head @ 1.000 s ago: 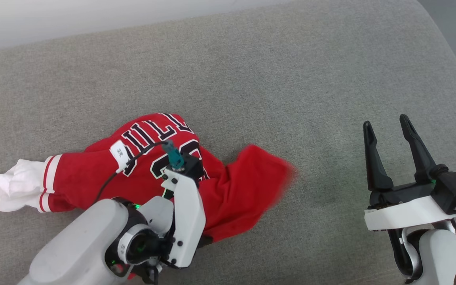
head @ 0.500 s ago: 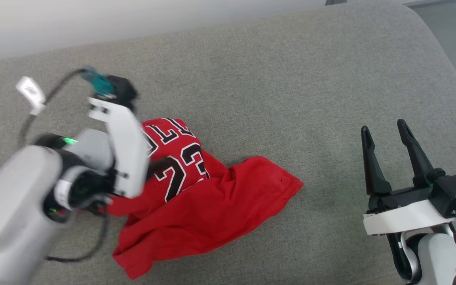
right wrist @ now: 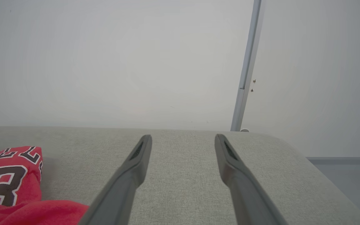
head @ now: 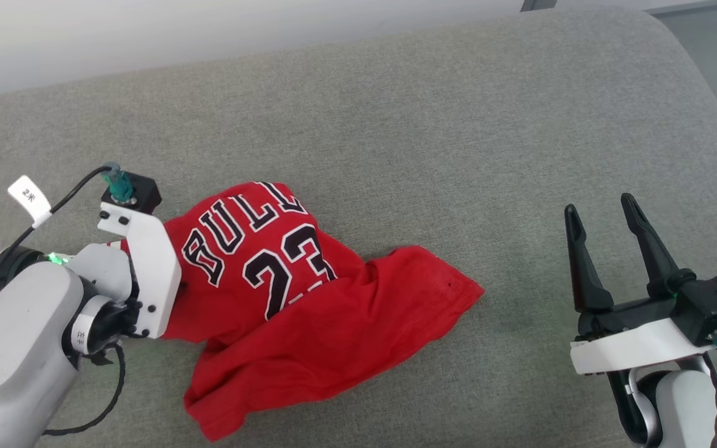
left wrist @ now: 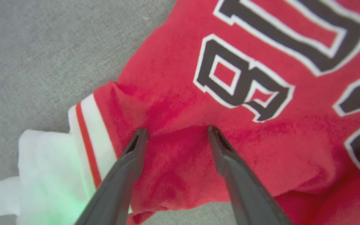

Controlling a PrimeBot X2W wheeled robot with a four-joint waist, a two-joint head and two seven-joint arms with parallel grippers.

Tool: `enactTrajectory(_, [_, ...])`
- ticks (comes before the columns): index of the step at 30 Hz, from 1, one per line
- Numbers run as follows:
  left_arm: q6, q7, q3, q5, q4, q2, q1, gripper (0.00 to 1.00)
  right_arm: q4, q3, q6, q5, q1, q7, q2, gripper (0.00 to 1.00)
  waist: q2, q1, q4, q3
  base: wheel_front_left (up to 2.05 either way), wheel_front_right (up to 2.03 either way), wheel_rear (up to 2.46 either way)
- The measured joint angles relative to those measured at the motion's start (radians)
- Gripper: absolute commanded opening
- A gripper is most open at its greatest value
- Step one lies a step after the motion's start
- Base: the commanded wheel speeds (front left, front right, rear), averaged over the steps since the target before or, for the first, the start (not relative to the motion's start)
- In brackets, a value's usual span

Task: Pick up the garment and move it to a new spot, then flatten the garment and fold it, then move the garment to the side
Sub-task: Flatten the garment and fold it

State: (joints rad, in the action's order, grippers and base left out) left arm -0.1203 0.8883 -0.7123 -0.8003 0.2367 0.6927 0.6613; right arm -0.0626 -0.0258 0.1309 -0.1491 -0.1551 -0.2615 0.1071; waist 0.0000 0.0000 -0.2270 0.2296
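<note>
Here the crumpled red jersey shirt [head: 309, 311] lettered "BULLS 23" is seen bunched left of centre on the grey upholstered cushion [head: 408, 118]. The left pincer [left wrist: 175, 132], at a fold by the striped trim [left wrist: 92, 134], and the right pincer [head: 601, 211], well clear, are held apart. Stacked layers could be pinched, dragging a wad.

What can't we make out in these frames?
Head view: the fingers of the left hand and the garment's white sleeve sit behind the left wrist housing.
Left wrist view: whether the left hand touches the cloth is unclear; the lettering is cut by the top and right edges.
Right wrist view: the garment is cut by the left and bottom edges.
</note>
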Motion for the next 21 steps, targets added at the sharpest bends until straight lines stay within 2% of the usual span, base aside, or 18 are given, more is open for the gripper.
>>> enactTrajectory(1, [0.012, -0.013, -0.005, 0.004, 0.024, -0.002, 0.0, 0.0, -0.001, -0.002, 0.0, 0.0, -0.001, 0.0, 0.001, 1.0, 0.0, 0.0, 0.002, 0.002, 0.0, 0.0, 0.0])
enactTrajectory(5, [0.032, -0.036, -0.01, 0.008, 0.098, -0.004, -0.001, 0.0, -0.003, -0.007, 0.0, 0.0, -0.01, 0.0, 0.004, 1.0, 0.0, 0.0, 0.01, 0.006, 0.0, 0.0, 0.0])
enactTrajectory(8, [0.013, -0.04, 0.002, 0.008, 0.11, 0.009, -0.001, 0.0, -0.003, -0.007, 0.0, 0.0, -0.01, 0.0, 0.011, 1.0, 0.0, 0.0, 0.019, 0.005, 0.0, 0.0, 0.0])
enactTrajectory(10, [-0.014, -0.038, 0.011, 0.009, 0.102, 0.039, -0.011, 0.0, -0.004, -0.006, 0.0, 0.0, -0.01, 0.0, 0.015, 1.0, 0.0, 0.0, 0.027, 0.003, 0.0, 0.0, 0.0])
enactTrajectory(11, [-0.05, -0.026, 0.029, 0.001, 0.08, 0.064, -0.038, 0.0, -0.004, -0.006, 0.0, 0.0, -0.009, 0.0, 0.021, 1.0, 0.0, 0.0, 0.036, 0.001, 0.0, 0.0, 0.0])
enactTrajectory(12, [-0.05, -0.026, 0.029, 0.001, 0.08, 0.064, -0.038, 0.0, -0.004, -0.006, 0.0, 0.0, -0.009, 0.0, 0.021, 1.0, 0.0, 0.0, 0.036, 0.001, 0.0, 0.0, 0.0])
enactTrajectory(16, [-0.119, 0.013, 0.041, -0.018, 0.002, 0.125, -0.121, 0.0, -0.002, -0.007, 0.0, 0.0, -0.008, 0.0, 0.024, 1.0, 0.0, 0.0, 0.053, 0.0, 0.0, 0.0, 0.0])
enactTrajectory(21, [-0.199, 0.055, 0.043, -0.05, -0.111, 0.17, -0.234, 0.0, -0.001, -0.008, 0.0, -0.005, -0.008, 0.0, 0.033, 1.0, 0.0, 0.0, 0.078, 0.001, 0.0, 0.0, 0.0])
